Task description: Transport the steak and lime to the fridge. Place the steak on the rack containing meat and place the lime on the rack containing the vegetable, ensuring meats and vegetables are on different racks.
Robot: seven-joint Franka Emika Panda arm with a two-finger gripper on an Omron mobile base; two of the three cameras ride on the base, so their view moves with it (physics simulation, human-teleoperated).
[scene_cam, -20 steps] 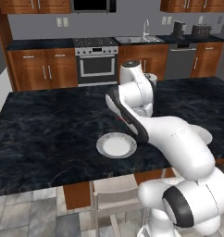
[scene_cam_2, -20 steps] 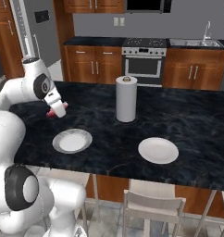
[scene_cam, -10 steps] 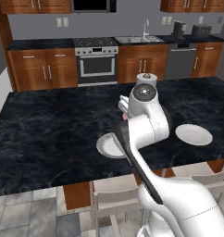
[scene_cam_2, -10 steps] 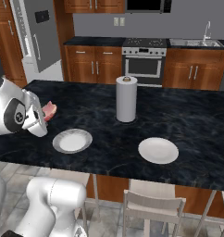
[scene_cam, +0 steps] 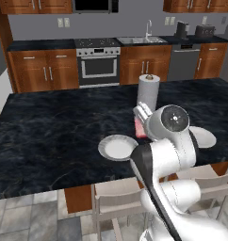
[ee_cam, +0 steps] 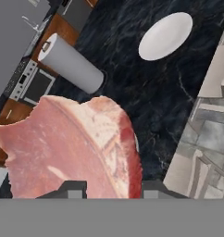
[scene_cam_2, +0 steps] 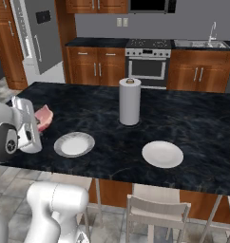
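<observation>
Holding: gripper is clamped on the steak, lifted off the counter; in the hand view both dark tips sit against the meat's lower edge.
steak, left base view: only a pink sliver at 9 o'clock of the white wrist, the arm covers the rest.
steak, right base view: pink lump at 2 o'clock of the hand, above the counter's left end, just past the near-left plate.
steak, hand view: broad marbled face with a darker red rim, fills the lower left.
plates: two white plates on the dark counter, well apart; right base view shows both, the second at 3 o'clock of the first. Left base view shows one whole; the other is partly behind the arm.
paper towel roll: upright mid-counter; in the hand view it lies tilted at 12 o'clock of the steak, because the camera is rolled.
fridge: grey unit with bar handles at 10 o'clock in the right base view, door open as far as I can tell.
background: oven and sink tap on the far wall.
chairs: pale seat backs at the counter's near edge.
</observation>
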